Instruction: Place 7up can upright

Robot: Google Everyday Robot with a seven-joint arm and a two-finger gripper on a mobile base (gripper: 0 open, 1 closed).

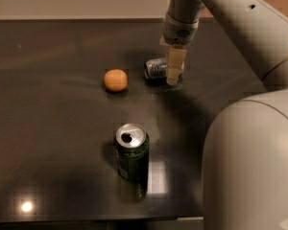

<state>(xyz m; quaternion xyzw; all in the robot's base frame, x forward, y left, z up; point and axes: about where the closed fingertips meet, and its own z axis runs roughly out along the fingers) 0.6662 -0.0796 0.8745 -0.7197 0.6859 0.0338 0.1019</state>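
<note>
The 7up can (156,70) is silvery-grey and lies on its side on the dark table (57,128), towards the back and right of centre. My gripper (173,78) hangs from the arm that comes in from the upper right. It points down, with its pale fingers (174,65) at the can's right end, partly hiding that end. The fingertips are close to the table top.
A dark green can (132,156) with a silver top stands upright near the table's front edge. An orange ball (115,79) lies left of the 7up can. My arm and base (252,147) fill the right side of the view.
</note>
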